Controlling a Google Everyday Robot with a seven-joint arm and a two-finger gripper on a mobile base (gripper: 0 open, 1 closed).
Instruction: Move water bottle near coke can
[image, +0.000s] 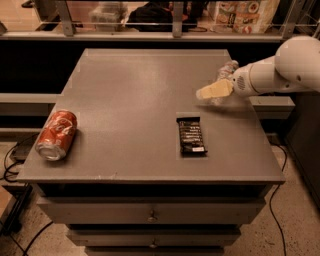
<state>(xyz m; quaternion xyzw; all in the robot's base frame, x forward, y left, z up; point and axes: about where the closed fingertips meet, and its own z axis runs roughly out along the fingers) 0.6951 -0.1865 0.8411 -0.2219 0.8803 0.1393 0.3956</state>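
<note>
The coke can is red with white script and lies on its side at the front left of the grey table. The water bottle is clear and crinkled and sits near the table's right edge, partly hidden behind my gripper. My gripper, cream-coloured on a white arm, reaches in from the right, just in front of and against the bottle. I cannot tell whether it holds the bottle. The can is far to the left of both.
A dark rectangular snack bar lies on the table's front right, below the gripper. The table has drawers under its front edge. A railing and shelves with packaged goods stand behind the table. Cables lie on the floor at left.
</note>
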